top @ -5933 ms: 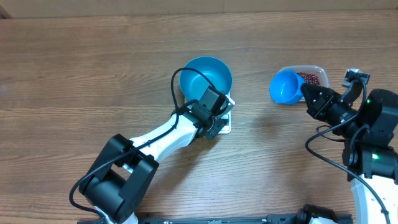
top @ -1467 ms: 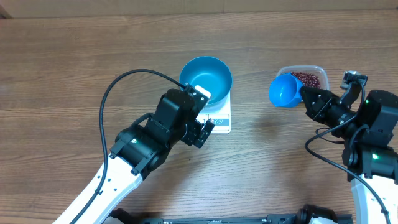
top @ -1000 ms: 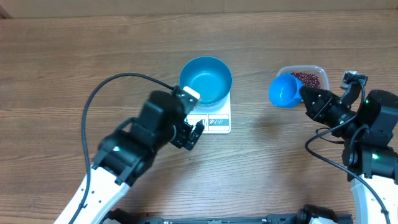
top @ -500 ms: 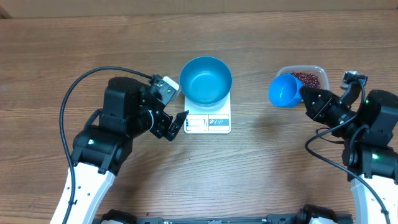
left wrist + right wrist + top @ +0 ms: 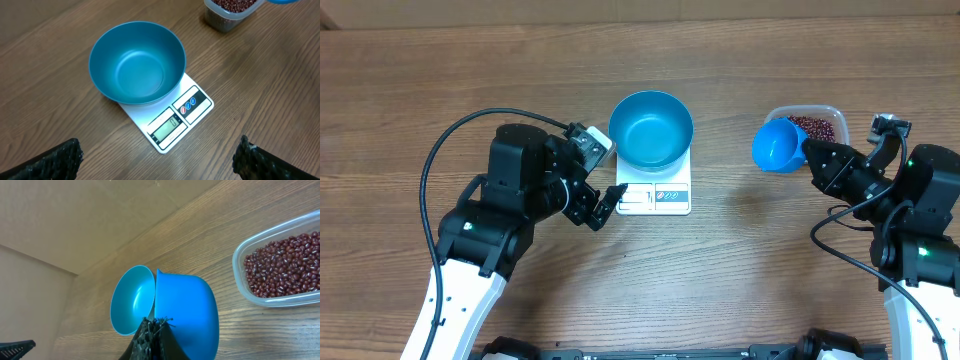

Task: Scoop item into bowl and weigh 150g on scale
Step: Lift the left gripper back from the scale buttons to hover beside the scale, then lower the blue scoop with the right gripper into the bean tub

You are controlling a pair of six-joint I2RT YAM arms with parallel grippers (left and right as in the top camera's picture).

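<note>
So the bowl (image 5: pixel 651 130) sits on the back part of the scale (image 5: pixel 655 197), about mid-tabletop (image 5: pixel 440 90). It's wider than the scale, so it overhangs the sides, and only the front strip with the display (image 5: pixel 168 125) and the buttons (image 5: pixel 187 103) pokes out. The digits are too small to read, tbh. From the left wrist cam the bowl's smooth teal inside is in full view. The left pincer (image 5: pixel 159 167) hangs just left of the scale, off to the side of it, jaws spread as wide as they go and not touching anything, with both fingertips sitting in the bottom corners of that cam. Over on the right, the beans (image 5: pixel 817 125) are all in the clear tub (image 5: pixel 832 110), a loose red-brown heap, well apart from the bowl. The right pincer (image 5: pixel 812 158) is clamped tight on the bright blue scoop (image 5: pixel 778 145), gripping it at its near edge. The scoop hangs in the air, well above the tabletop, near the tub's left end, between tub and scale, mouth facing up and toward the bowl. It touches neither the tub nor the tabletop.
</note>
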